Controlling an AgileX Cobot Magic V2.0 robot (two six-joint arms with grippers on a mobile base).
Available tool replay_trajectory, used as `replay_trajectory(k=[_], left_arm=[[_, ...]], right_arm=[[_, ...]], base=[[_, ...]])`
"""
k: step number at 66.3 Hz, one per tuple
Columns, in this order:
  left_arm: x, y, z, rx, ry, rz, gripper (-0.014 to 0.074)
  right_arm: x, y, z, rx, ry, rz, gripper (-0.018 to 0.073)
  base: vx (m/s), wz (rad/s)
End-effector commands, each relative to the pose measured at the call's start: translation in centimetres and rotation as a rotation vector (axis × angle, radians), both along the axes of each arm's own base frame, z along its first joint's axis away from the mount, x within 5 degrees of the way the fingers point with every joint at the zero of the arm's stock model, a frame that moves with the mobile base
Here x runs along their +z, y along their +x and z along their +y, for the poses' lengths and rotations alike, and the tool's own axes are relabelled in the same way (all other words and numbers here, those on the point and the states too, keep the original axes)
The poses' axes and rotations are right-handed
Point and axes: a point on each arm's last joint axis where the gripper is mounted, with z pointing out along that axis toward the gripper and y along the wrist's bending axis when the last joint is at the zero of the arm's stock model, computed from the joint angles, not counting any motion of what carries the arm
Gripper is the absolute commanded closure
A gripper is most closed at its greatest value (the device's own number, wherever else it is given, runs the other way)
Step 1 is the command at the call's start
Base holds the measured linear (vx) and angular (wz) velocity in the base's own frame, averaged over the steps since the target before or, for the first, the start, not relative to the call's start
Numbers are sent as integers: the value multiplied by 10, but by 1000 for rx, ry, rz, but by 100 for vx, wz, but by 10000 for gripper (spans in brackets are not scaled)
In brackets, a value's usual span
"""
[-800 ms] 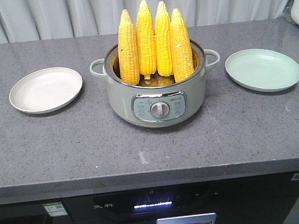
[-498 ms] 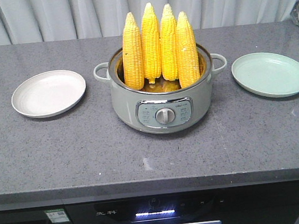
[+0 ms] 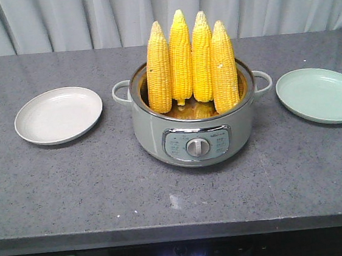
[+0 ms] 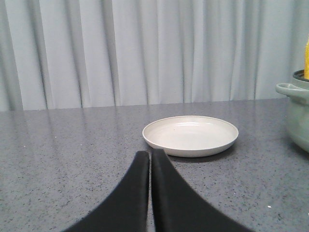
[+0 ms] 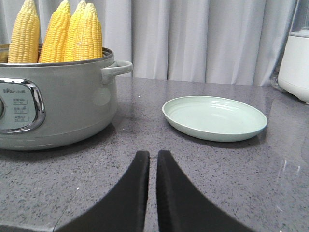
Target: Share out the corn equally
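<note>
Several cobs of yellow corn (image 3: 191,58) stand upright, tips up, in a grey-green electric pot (image 3: 196,131) at the middle of the counter. An empty white plate (image 3: 58,115) lies to its left and an empty pale green plate (image 3: 322,95) to its right. Neither gripper shows in the front view. In the left wrist view my left gripper (image 4: 150,153) is shut and empty, low over the counter, just short of the white plate (image 4: 190,134). In the right wrist view my right gripper (image 5: 153,154) is shut and empty, between the pot (image 5: 58,111) and the green plate (image 5: 214,117).
A white appliance (image 5: 297,63) stands at the far right of the counter. A grey curtain (image 3: 56,21) hangs behind. The counter's front edge (image 3: 182,231) runs above dark cabinet fronts with a lit display.
In the front view the whole scene has slid down and to the right and grown slightly larger. Pot, corn and plates keep their places relative to each other.
</note>
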Motion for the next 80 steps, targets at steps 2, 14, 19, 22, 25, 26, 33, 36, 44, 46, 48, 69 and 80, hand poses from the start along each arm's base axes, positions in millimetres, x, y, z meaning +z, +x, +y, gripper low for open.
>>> replay_trajectory(k=[2,14,19,22,25,26,33,36,44,46,48,69,80], left_arm=[[3,-1,-1,-14,-6,-73,603],[3,-1,-1,-14,-6,-73,603],[3,-1,-1,-14,-6,-73,603],[3,-1,-1,-14,-6,-73,603],[3,-1,-1,-14,-6,-73,603],[3,-1,-1,-14,-6,-73,603],[3,-1,-1,-14,-6,-73,603],[3,-1,-1,-14,-6,-73,603],[3,-1,-1,-14,-6,-73,603],[3,-1,-1,-14,-6,-73,603],[3,-1,-1,-14,-6,-73,603],[3,-1,-1,-14,-6,-73,603],[3,-1,-1,-14,-6,-73,603]], right_arm=[[5,0,0,-6,-6,-73,524],[5,0,0,-6,-6,-73,524],[5,0,0,-6,-6,-73,524],[5,0,0,-6,-6,-73,524],[5,0,0,-6,-6,-73,524],[5,0,0,-6,-6,-73,524],[5,0,0,-6,-6,-73,524],[5,0,0,-6,-6,-73,524],[5,0,0,-6,-6,-73,524],[5,0,0,-6,-6,-73,524],[5,0,0,-6,-6,-73,524],[5,0,0,-6,-6,-73,524],[5,0,0,-6,-6,-73,524]], base=[[7,3],[8,3],[8,2],[7,1],[7,1],[7,1],[6,0],[6,-1],[5,-3],[4,-4],[4,-4],[3,-5],[2,-3]])
